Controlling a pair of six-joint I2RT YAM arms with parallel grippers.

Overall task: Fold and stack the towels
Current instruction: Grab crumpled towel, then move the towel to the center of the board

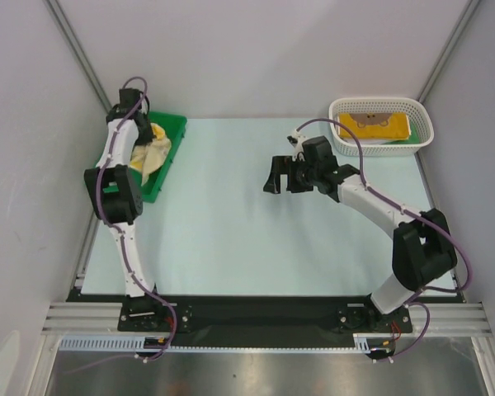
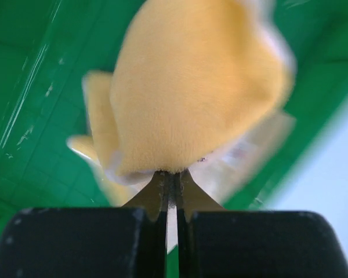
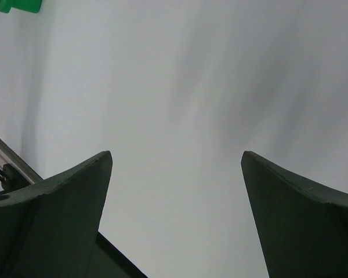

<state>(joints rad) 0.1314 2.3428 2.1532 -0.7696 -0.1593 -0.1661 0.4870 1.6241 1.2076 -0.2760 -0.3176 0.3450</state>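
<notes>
Jaws of the left gripper are pinched tight on one yellow towel, directly above the green tray. Jaws of the right gripper stand wide with nothing between them, over the table, well to the right of the tray.

Count: two grippers, one tray, one white basket far right of the tray.

Towels visible: three
- One bunched in the grip, long axis following the tray's long side.
- One printed yellow towel flat in the basket, long axis parallel to the basket's long side.
- One green towel, only an edge showing beneath it
</notes>
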